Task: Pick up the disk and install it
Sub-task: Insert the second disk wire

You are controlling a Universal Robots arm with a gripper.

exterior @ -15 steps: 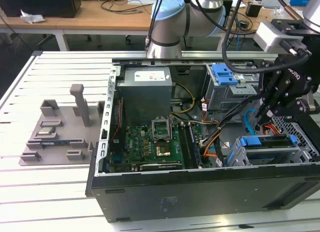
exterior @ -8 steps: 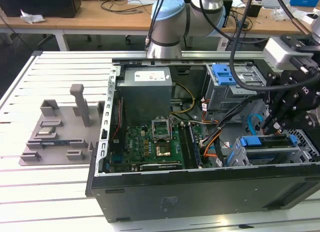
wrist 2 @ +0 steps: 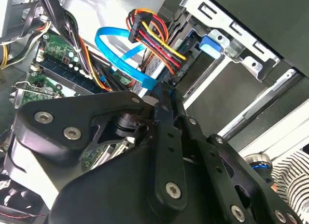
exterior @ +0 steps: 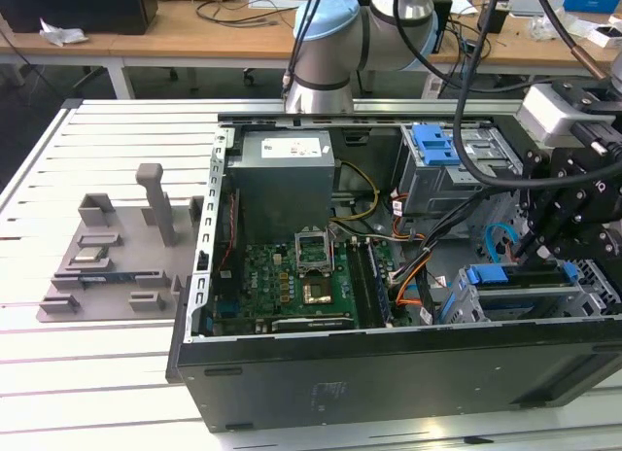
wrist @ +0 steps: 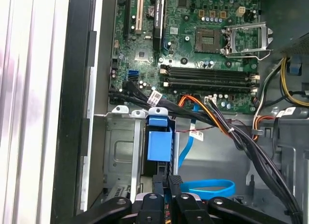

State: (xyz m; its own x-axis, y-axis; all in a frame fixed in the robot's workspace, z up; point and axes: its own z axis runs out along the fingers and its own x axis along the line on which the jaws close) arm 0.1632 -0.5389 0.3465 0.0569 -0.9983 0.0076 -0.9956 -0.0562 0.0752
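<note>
The disk (wrist: pixel 159 146) stands edge-on in a slot of the metal drive cage (wrist: pixel 120 156), and its blue plastic rail is what shows. In the exterior view the disk (exterior: pixel 486 274) sits in the cage at the front of the open computer case, toward the exterior view's right. My gripper (wrist: pixel 167 181) hangs right over the slot with its two black fingers (wrist: pixel 174 185) pressed together, tips at the end of the blue rail. The second wrist view has the gripper (wrist 2: pixel 166 94) closed among the cables. Whether the tips pinch the rail is hidden.
A grey power supply (exterior: pixel 282 174) and the green motherboard (exterior: pixel 292 276) fill the case. Cable bundles (wrist: pixel 241 137) and a blue flat cable (wrist: pixel 210 188) run close beside the cage. A blue latch (exterior: pixel 434 145) tops the rear bay. A grey fixture plate (exterior: pixel 107 252) lies outside the case.
</note>
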